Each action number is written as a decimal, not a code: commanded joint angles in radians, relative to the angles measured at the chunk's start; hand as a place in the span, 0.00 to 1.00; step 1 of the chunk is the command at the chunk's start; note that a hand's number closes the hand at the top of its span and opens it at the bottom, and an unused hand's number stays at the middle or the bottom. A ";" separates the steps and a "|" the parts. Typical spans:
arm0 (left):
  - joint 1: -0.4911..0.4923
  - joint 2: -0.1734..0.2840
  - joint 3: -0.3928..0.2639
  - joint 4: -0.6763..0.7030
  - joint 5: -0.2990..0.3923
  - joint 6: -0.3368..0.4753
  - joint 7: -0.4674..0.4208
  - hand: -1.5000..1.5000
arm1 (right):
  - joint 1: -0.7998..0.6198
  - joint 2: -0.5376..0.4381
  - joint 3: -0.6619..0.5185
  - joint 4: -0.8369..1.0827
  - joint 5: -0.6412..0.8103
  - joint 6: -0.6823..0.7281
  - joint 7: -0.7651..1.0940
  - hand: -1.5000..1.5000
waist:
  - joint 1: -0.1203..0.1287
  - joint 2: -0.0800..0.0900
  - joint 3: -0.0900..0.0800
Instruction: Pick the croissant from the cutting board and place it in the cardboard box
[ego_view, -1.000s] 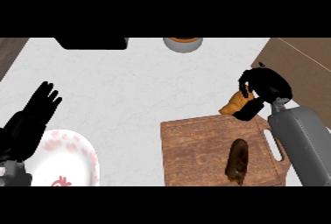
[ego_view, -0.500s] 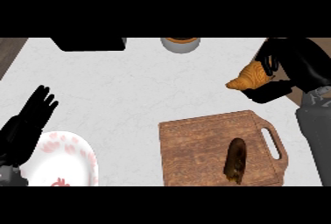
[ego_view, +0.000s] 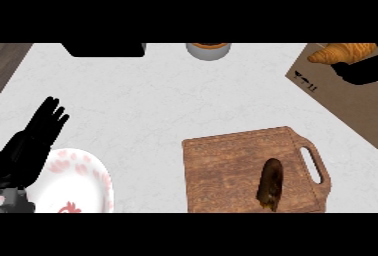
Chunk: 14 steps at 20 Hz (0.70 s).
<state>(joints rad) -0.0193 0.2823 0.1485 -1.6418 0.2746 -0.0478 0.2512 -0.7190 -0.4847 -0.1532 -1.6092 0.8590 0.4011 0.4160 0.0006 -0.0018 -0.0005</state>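
Note:
The golden croissant (ego_view: 342, 52) is up at the top right, above the far corner of the brown cardboard box (ego_view: 345, 103). My right hand (ego_view: 360, 72) is curled on it from the near side, and most of that hand lies past the right edge. The wooden cutting board (ego_view: 230, 170) with its handle (ego_view: 316, 165) lies at the lower middle, apart from the hand. My left hand (ego_view: 32, 145) rests open at the left edge, fingers up, over the plate's rim.
A dark oblong piece of food (ego_view: 271, 184) lies on the board near its handle. A white plate with a pink pattern (ego_view: 77, 182) sits at the lower left. A small cup (ego_view: 209, 50) and a black object (ego_view: 103, 49) stand along the far edge.
My right hand has carried the croissant from beside the board's far right corner up and to the right, over the cardboard box. My right forearm has left the view. The left hand barely moved.

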 joint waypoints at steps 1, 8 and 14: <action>0.015 -0.020 -0.020 0.001 -0.031 -0.008 -0.021 0.50 | -0.039 -0.039 -0.045 0.106 0.032 -0.052 -0.022 1.00 | 0.007 0.003 0.000; -0.023 -0.013 0.025 -0.025 0.018 -0.007 0.048 0.50 | -0.025 -0.135 -0.084 0.343 0.048 -0.145 -0.227 1.00 | 0.009 0.003 0.001; 0.002 0.011 0.042 -0.034 0.018 -0.049 0.043 0.50 | -0.067 -0.178 -0.114 0.590 0.063 -0.295 -0.417 1.00 | 0.017 0.005 0.001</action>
<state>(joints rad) -0.0319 0.2717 0.1644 -1.6392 0.2675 -0.0776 0.2635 -0.7888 -0.6376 -0.2525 -1.1461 0.9085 0.1944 0.1109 0.0133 0.0034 0.0000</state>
